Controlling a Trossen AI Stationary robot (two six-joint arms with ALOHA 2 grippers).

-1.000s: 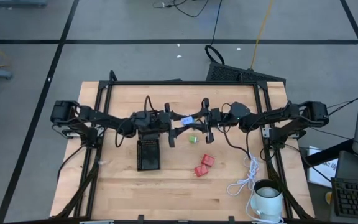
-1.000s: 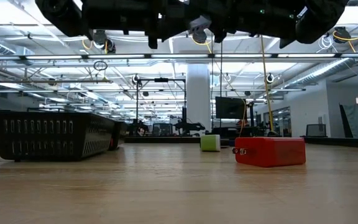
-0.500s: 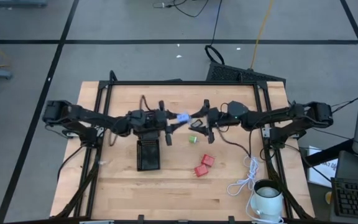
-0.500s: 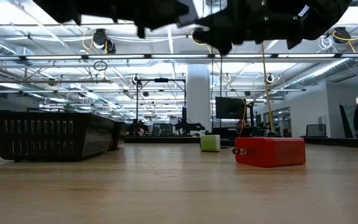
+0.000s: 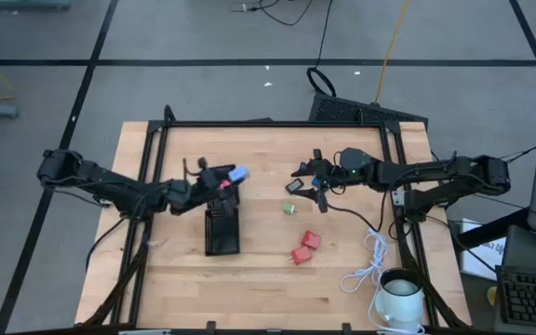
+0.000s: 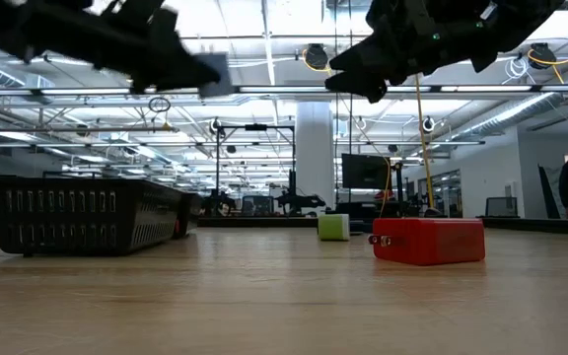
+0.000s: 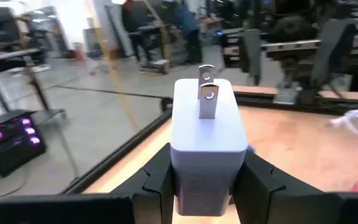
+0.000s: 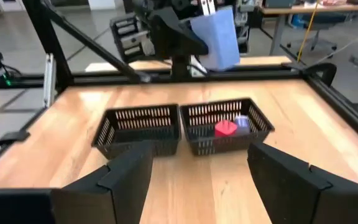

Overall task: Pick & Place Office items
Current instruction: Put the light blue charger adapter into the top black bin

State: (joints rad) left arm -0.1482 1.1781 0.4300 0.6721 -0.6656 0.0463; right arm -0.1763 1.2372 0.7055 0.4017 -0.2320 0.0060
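A pale blue block with two metal prongs (image 7: 205,134) hangs in the air, with my left gripper (image 5: 230,179) shut on it above the far end of the black tray (image 5: 221,231). In the right wrist view the tray (image 8: 185,127) shows two compartments; a red piece (image 8: 225,127) and a bluish piece (image 8: 242,122) lie in one of them. A green block (image 5: 289,209) and two red blocks (image 5: 311,239) (image 5: 300,255) rest on the table. My right gripper (image 5: 309,184) stands open in the air to the right of the blue block, with nothing between its fingers. My left gripper pinches the blue block by two opposite sides (image 7: 179,168) between its two fingers (image 7: 154,183), at the end away from the prongs. The fingers lie about level and point toward the table's right. The block is lifted clear, prongs pointing away from the gripper.
A white coiled cable (image 5: 368,265) and a white mug (image 5: 400,298) sit at the table's near right corner. A black frame (image 5: 268,124) runs round the work area. Bare wood lies near the tray and the red blocks.
The blue block has passed from my right gripper to my left. My left gripper has carried it toward the table's left, to above the tray's far end. My right gripper has let go and drawn back a little toward the table's right.
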